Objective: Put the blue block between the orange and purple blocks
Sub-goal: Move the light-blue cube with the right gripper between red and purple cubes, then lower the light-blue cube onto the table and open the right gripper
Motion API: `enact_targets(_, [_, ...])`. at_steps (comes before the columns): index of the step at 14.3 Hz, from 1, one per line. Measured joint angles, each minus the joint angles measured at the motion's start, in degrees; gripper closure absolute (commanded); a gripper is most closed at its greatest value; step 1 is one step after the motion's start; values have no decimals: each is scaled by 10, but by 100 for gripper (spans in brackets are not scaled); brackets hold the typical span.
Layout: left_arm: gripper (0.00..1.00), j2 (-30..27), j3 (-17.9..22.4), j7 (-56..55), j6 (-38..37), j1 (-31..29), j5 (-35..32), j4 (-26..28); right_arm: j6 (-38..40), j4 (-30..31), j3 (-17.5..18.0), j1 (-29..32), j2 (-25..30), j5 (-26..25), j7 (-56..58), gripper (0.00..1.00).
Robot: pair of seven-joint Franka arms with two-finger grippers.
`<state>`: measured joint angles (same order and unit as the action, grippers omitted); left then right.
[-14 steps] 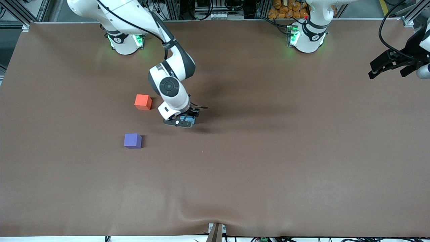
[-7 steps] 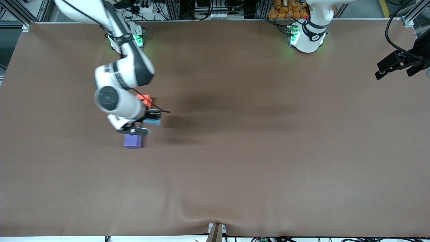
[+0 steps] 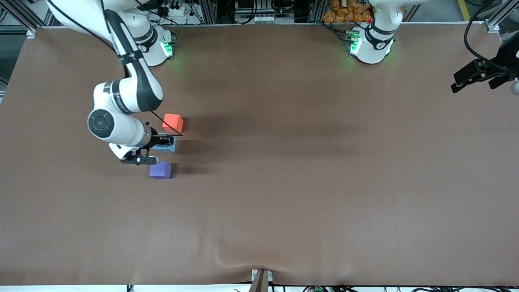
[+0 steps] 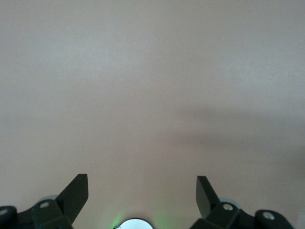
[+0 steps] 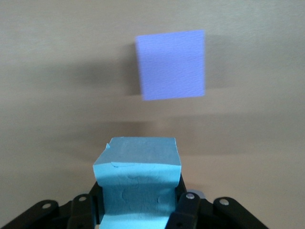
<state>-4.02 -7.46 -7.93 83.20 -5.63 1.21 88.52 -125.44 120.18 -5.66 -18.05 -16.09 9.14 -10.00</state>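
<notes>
My right gripper is shut on the sky-blue block and holds it over the gap between the orange-red block and the violet-purple block. In the right wrist view the blue block sits squeezed between the fingers, with the purple block on the table past it. The orange block is out of that view. My left gripper is open and empty, raised at the left arm's end of the table; its wrist view shows only bare mat between its fingers.
The brown mat covers the whole table. The two arm bases stand along the edge farthest from the front camera. A small bracket sits at the mat's nearest edge.
My right gripper has carried the blue block toward the right arm's end of the table, from beside the orange block to over the gap between orange and purple. The left gripper has barely shifted.
</notes>
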Motion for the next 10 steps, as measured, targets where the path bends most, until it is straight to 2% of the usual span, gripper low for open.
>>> enact_targets(4, [0,0,-4,0,0,0,4,0,-75,59,1,7,0,0,8,100])
enact_targets(10, [0,0,-4,0,0,0,4,0,-98,67,2,18,0,0,21,100])
